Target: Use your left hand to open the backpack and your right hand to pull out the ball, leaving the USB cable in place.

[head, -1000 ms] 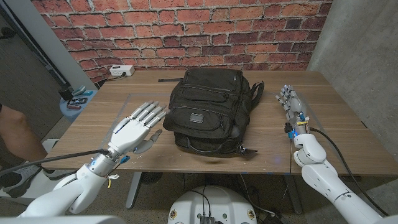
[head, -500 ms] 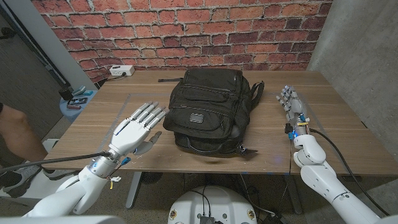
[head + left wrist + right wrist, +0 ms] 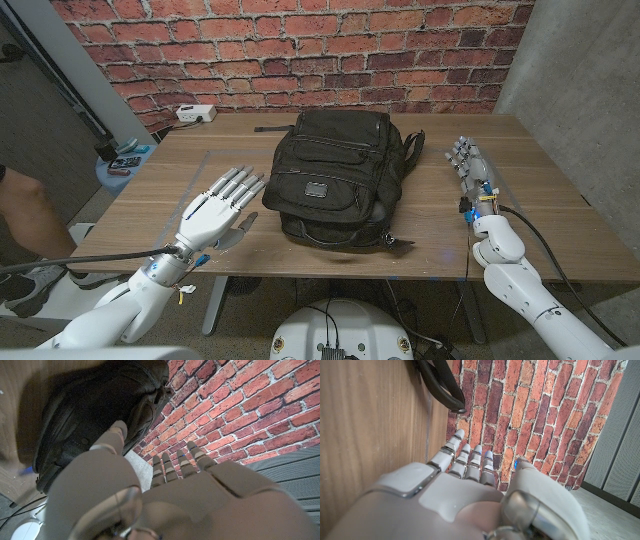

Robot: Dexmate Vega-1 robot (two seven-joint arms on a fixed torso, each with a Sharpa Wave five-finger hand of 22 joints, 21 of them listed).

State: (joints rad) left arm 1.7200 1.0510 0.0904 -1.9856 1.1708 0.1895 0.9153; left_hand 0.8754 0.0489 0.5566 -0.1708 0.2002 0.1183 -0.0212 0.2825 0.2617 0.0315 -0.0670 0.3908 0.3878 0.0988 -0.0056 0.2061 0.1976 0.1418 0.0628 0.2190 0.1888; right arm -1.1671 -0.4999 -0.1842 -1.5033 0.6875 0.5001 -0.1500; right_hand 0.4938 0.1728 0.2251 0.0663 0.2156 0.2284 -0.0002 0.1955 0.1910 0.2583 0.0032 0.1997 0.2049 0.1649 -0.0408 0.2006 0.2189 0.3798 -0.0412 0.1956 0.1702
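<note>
We see the wooden counter [image 3: 560,190] with the black backpack [image 3: 335,175] lying zipped up mid-counter. Our left hand [image 3: 215,210] hovers just left of it, released, fingers spread. Our right hand [image 3: 472,170] sits right of it, also holding nothing.

Head camera looks down over the wooden table [image 3: 330,255]; both wrist cameras sit close behind their hands, sharing the brick wall [image 3: 300,50].

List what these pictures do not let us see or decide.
- Ball and USB cable: hidden in every view by the closed black fabric backpack.
- Zipper pulls: too small and dark in the head view.
- Small items on the blue stand: too small in the head view.
- Backpack strap: cut off by the right wrist view's edge.
</note>
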